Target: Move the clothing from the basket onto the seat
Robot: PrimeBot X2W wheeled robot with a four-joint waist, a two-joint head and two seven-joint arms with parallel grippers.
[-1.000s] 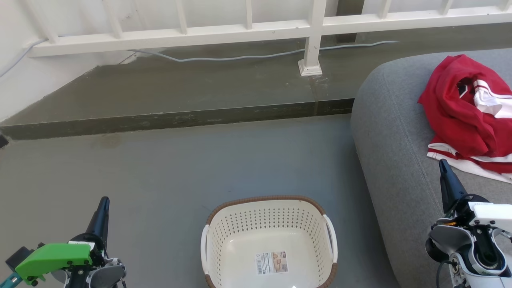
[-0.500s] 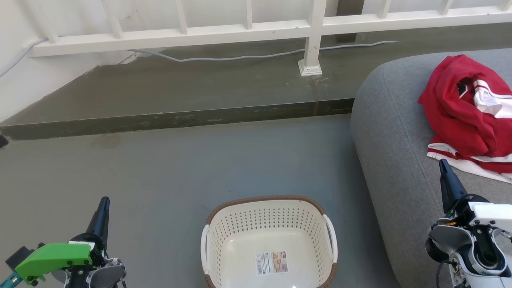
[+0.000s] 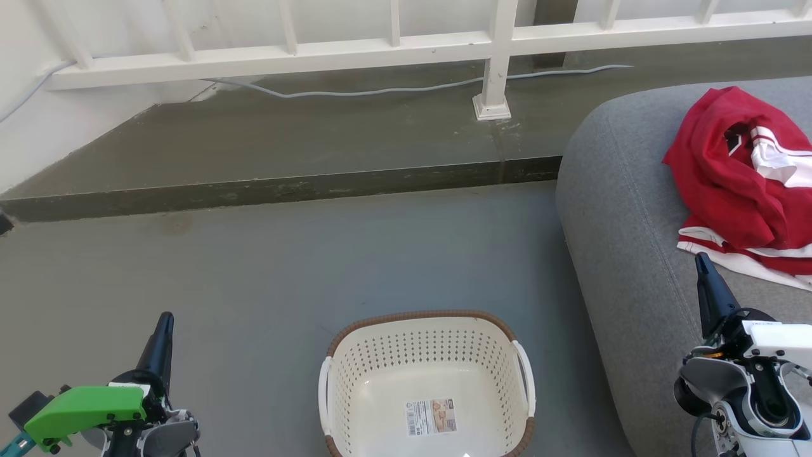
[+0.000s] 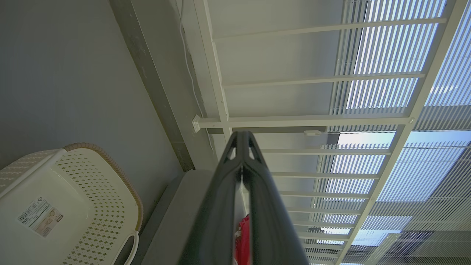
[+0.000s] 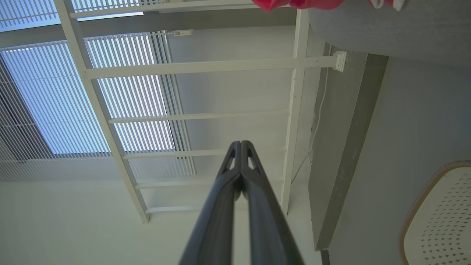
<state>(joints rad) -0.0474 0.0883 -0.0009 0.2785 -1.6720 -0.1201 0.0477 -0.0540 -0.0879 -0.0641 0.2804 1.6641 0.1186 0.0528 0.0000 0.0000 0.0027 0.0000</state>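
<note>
Cropped by the head view's right edge: the far side of the clothing [image 3: 729,184], so cannot tell where one garment ends and the other begins. Running off the right and bottom edges there too, the seat [image 3: 628,254]. Cut at the bottom edge, the near end of the basket [image 3: 422,315]; print on its sticker [image 3: 431,416] too small to read. In the left wrist view, barely a red sliver of clothing past the blurred fingers [image 4: 220,221] of the left tool [image 4: 241,137]. In the right wrist view, cropped to red scraps at the top edge, and the basket to one corner at the right
</note>
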